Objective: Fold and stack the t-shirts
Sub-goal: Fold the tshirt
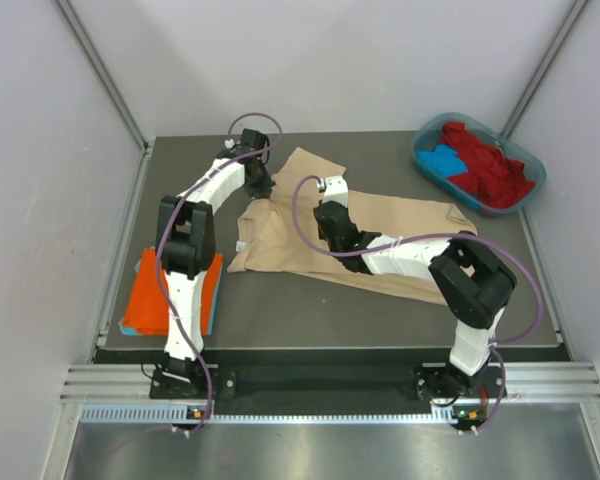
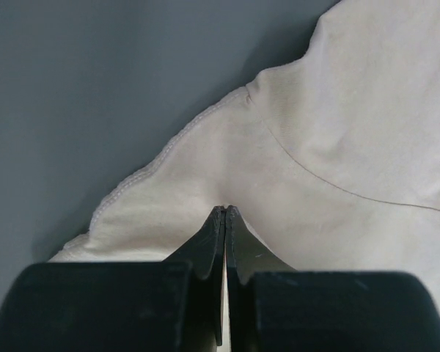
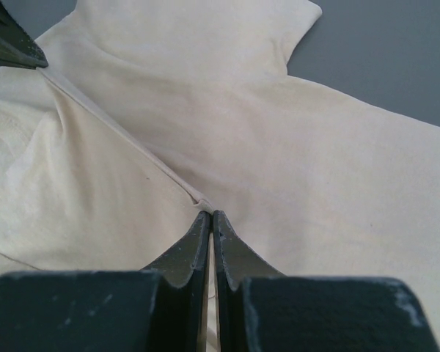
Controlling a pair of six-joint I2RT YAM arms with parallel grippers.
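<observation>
A beige-tan t-shirt (image 1: 400, 235) lies half spread on the middle of the dark table. My left gripper (image 1: 261, 188) is shut on its cloth near a stitched hem, at the shirt's far left; in the left wrist view the jaws (image 2: 226, 211) pinch the beige cloth (image 2: 337, 132). My right gripper (image 1: 325, 215) is shut on a raised fold of the same shirt; in the right wrist view the tips (image 3: 210, 215) grip that fold of the cloth (image 3: 293, 147). An orange shirt (image 1: 148, 295) lies folded on a blue one (image 1: 214, 308) at the near left.
A teal-blue oval tub (image 1: 421, 158) stands at the far right corner and holds a crumpled red shirt (image 1: 492, 168) and a blue one (image 1: 442, 160). Grey walls close in the table on three sides. The left gripper's fingertip (image 3: 7, 44) shows in the right wrist view.
</observation>
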